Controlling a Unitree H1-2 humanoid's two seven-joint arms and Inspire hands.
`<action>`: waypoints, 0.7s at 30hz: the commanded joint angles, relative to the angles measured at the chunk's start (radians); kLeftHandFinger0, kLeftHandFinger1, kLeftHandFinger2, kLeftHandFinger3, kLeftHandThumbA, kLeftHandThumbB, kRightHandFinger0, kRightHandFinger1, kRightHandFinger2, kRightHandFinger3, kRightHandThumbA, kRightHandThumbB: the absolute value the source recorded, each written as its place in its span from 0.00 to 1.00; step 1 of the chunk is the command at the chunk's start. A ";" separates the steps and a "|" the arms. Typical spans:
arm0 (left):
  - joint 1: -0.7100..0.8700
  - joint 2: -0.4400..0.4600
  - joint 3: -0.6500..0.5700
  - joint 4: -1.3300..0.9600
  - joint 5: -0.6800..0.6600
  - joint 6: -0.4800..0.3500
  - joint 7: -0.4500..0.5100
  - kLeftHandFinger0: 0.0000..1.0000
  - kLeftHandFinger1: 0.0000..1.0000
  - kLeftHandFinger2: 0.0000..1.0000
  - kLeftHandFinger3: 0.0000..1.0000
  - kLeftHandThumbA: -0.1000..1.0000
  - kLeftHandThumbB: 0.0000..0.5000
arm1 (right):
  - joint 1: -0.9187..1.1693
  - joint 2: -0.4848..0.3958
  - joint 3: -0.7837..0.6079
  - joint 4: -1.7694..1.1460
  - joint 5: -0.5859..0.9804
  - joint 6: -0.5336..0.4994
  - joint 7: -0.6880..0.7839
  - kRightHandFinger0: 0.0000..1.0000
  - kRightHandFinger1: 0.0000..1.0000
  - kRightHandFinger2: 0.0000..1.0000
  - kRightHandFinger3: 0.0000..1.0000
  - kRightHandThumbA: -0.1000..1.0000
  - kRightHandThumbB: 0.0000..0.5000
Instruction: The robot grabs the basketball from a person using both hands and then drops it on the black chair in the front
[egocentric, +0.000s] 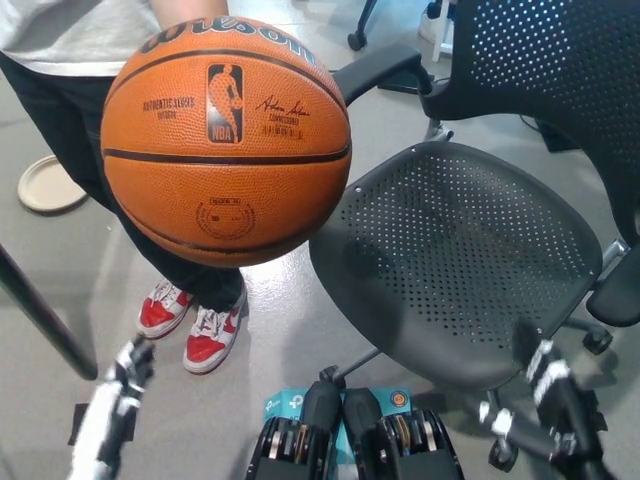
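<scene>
Orange pebbled leather, crossed by black seams, is filling the upper left of the head view: the basketball is hanging in the air in front of a person, whose grip on it is lying behind the ball and cannot be seen. The ball is sitting above the floor and to the left of the black chair, apart from its perforated seat. The white left hand is showing low at the left with its fingers apart and nothing in them, well below the ball. The black right hand is showing low at the right, in front of the seat's edge; whether it is open or closed cannot be told from this view. Neither hand is touching the ball. Judging from its look, the ball is light for its bulk, firm with a slight give, and round everywhere, so it is offering no edge or handle. The pebbled skin is likely giving fair friction, yet a single hand is likely to let it roll out. The sound hold is therefore appearing to be a squeeze from two opposite sides, one palm at the left flank and one at the right, near the widest band. The ball is not fragile, but it is bouncy, so a drop onto the seat may be sending it off again.
</scene>
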 joint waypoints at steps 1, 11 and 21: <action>-0.027 0.022 0.068 -0.178 -0.117 0.051 -0.004 1.00 1.00 1.00 1.00 0.98 0.31 | -0.085 0.014 -0.038 -0.212 0.140 0.055 0.004 1.00 1.00 1.00 1.00 1.00 0.39; -0.148 0.052 0.172 -0.455 -0.199 0.178 0.024 1.00 1.00 1.00 1.00 1.00 0.40 | -0.340 0.056 -0.050 -0.251 0.160 0.214 -0.033 1.00 1.00 1.00 1.00 1.00 0.51; -0.267 0.050 0.190 -0.528 -0.138 0.238 0.046 1.00 1.00 1.00 1.00 1.00 0.40 | -0.492 0.105 -0.081 -0.118 0.190 0.233 -0.031 1.00 1.00 1.00 1.00 1.00 0.48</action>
